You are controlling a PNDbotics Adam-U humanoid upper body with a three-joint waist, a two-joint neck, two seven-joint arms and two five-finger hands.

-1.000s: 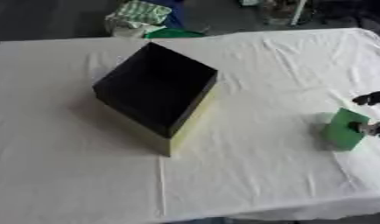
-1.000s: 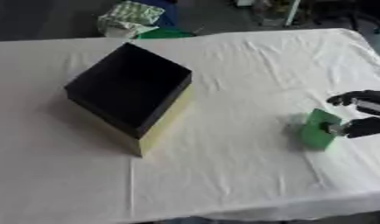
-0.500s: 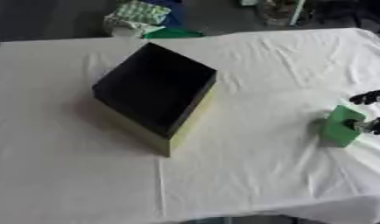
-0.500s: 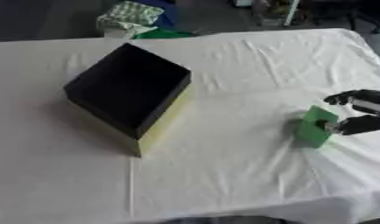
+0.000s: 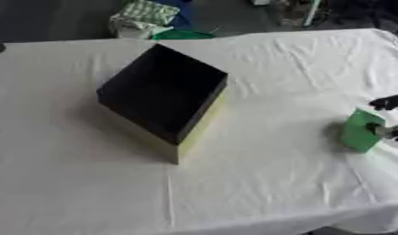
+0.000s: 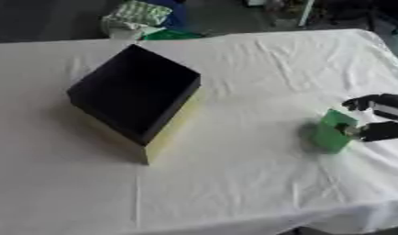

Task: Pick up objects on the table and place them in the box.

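Task object: green block [image 6: 332, 131], standing on the tabletop [image 6: 250, 183] at the right of the frame, a little below mid-height.
Block attitude: tilted, with its long axis running from upper right to lower left; the top end leans toward the hand.
Right hand: right hand [image 6: 378, 117] enters from the right edge, directly against the block's right side.
Fingers: one dark finger stands clear above the block's upper right corner and a second part meets its right face lower down; judged to be not yet grasping the block, though the contact itself is small in view.
Key relation: the block lies immediately left of the fingers, between the hand and the box; the carry would run leftward and slightly up the frame.
Left hand: shows only as a dark tip at the left edge of the left eye view; the right hand is the only one near the block.
Box: black box [image 5: 163, 93] with a yellow-green side wall, left of centre, set corner-on to the tabletop edges and well apart from the block.
Box contents: interior reads uniformly dark; nothing can be made out inside.
Beyond the tabletop: checked cloth [image 5: 147, 12] and other items at the upper edge, not part of the work.
Stage, as judged: hand open at the block, grasp not yet closing, lift not yet evident.
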